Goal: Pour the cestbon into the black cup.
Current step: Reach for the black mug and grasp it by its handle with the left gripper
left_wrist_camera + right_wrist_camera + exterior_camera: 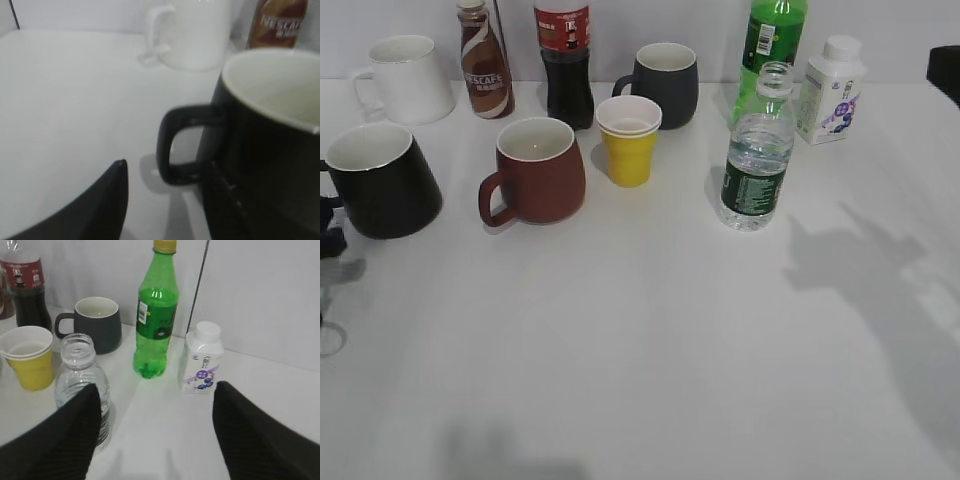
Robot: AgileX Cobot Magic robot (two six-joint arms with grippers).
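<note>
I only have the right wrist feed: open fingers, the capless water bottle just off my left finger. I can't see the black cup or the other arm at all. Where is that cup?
Observer: The black cup stands at the far left edge of the table in the exterior view, with the brown mug between it and the cestbon.
Operator: And the left gripper?
Observer: The left gripper is open right at the cup's handle, one finger on each side, not closed on it.
Operator: Anything in the cup?
Observer: The left wrist view shows only a white inside wall; the bottom is out of sight.
</note>
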